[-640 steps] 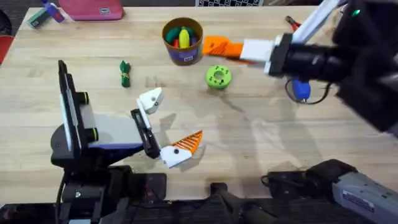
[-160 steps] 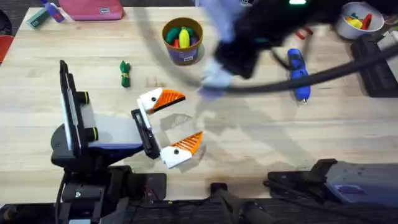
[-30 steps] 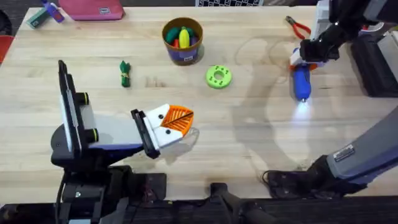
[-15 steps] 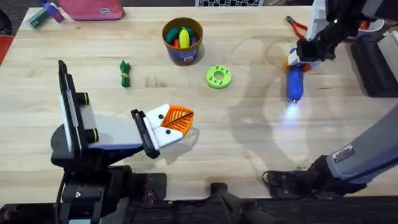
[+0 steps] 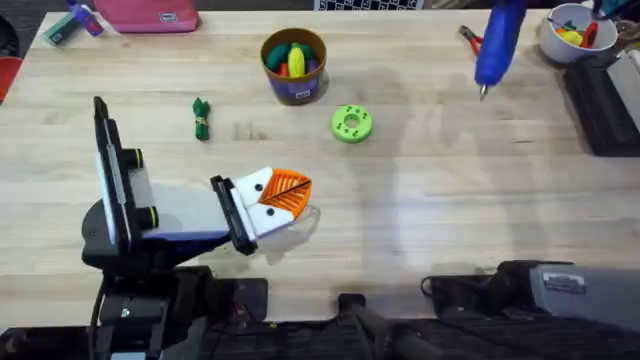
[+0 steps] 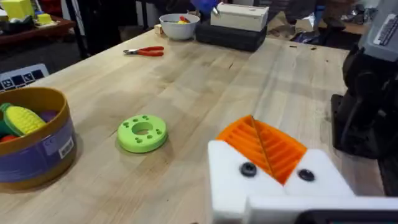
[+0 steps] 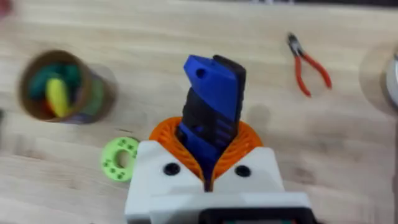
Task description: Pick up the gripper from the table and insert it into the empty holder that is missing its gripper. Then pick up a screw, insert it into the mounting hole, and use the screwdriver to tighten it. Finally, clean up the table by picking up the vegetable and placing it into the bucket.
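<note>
Overhead view, screwdriver: blue pen-shaped electric screwdriver (image 5: 497, 40) is hanging in the air over the far right of the pale wooden table (image 5: 420, 200), dark tip pointing down; half a second ago it was held lower over the table, so it is now being lifted.
Overhead view, left gripper: left gripper (image 5: 283, 205) is resting near the table's middle, its white blocks and orange ribbed pads pressed together on nothing, unchanged over the last second.
Overhead view, vegetable: slim green toy vegetable with darker bands (image 5: 201, 118) is lying on the far left, well apart from the bucket.
Overhead view, bucket: round tan-orange cup with a purple band (image 5: 294, 64) is standing at the far middle, already holding coloured toy items.
Overhead view, other items: lime-green disc with holes (image 5: 351, 124) is lying near the bucket; red-handled pliers (image 5: 474, 42) and white bowl (image 5: 575, 30) are sitting at the far right.
Left wrist view: orange pads are meeting in front of the white blocks; green disc, bucket, pliers and bowl are showing beyond.
Right wrist view: right gripper (image 7: 208, 163) is pinching the blue screwdriver between its orange pads, high above the table.
Task reading: tightening appears to be the step in hand; the vegetable is not yet in the bucket.
</note>
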Robot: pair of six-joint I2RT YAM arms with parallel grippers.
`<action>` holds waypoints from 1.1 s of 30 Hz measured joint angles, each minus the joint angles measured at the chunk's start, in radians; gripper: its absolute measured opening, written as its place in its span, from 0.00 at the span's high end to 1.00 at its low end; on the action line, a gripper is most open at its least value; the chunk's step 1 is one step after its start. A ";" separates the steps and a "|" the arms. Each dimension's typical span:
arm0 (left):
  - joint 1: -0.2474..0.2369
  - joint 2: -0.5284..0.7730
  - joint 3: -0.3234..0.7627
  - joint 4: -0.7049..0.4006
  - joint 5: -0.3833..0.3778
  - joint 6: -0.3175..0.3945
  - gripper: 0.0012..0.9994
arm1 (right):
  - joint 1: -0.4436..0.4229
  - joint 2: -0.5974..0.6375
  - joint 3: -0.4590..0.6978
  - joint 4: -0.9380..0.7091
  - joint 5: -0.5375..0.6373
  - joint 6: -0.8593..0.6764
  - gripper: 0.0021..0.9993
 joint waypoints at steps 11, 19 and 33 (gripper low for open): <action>0.000 0.000 0.000 0.000 0.000 0.000 0.98 | 0.223 -0.222 0.000 0.157 -0.145 0.093 0.98; 0.000 0.000 0.000 0.000 0.000 0.000 0.98 | 0.460 -0.297 -0.011 0.282 -0.182 0.121 0.98; 0.000 0.000 0.000 0.000 0.000 0.000 0.98 | 0.661 -0.452 -0.345 0.751 -0.199 0.265 0.98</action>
